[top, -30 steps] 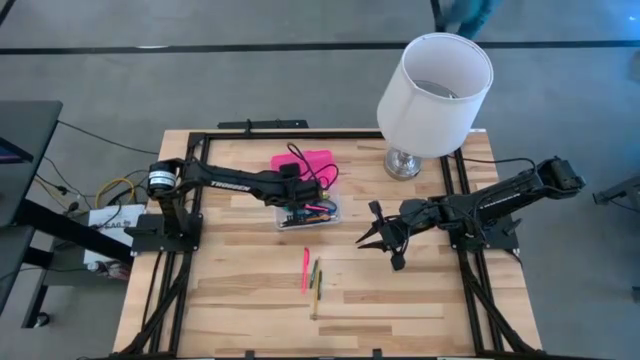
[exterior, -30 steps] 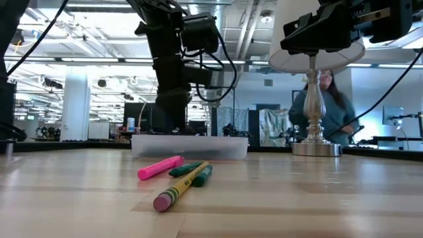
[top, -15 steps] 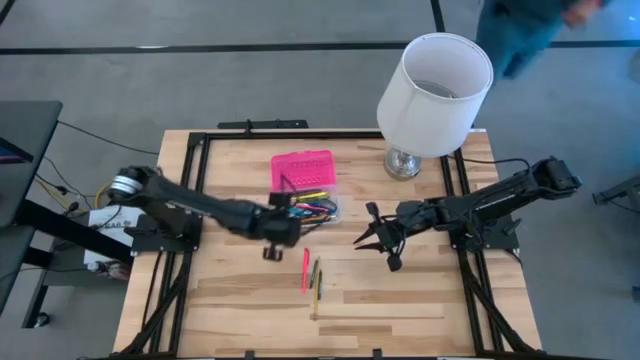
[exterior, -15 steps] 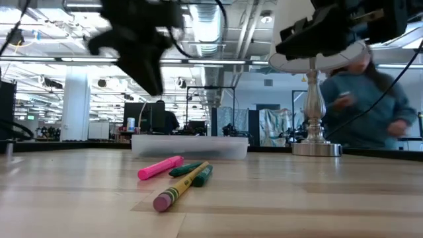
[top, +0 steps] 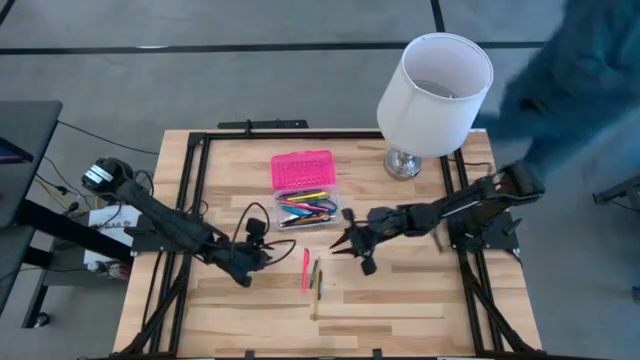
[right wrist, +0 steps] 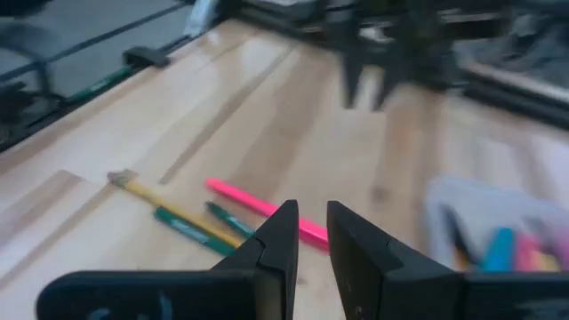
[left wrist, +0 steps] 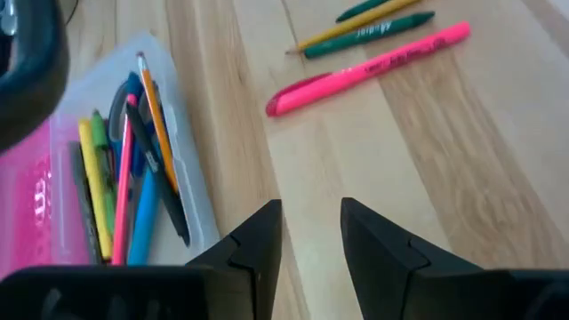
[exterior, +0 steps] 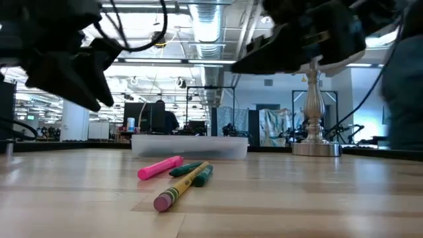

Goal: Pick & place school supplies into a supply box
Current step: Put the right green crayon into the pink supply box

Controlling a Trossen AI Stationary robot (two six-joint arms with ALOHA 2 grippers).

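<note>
Left hand (top: 244,268) now off the clear, pink-lidded box (top: 305,187).

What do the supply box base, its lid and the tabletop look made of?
Supply box base: clear plastic, since the pens show through its wall. Lid: opaque bright pink, probably plastic. Tabletop: pale wood planks with visible grain and seams, low sheen.

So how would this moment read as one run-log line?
left gripper: empty, beside clear pink-lidded pencil case | right gripper: empty, near pink highlighter | four supplies left on table

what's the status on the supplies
Both hands empty: left hand and right hand flanking pink highlighter. Supply box part-filled. Nothing blocking.
</note>
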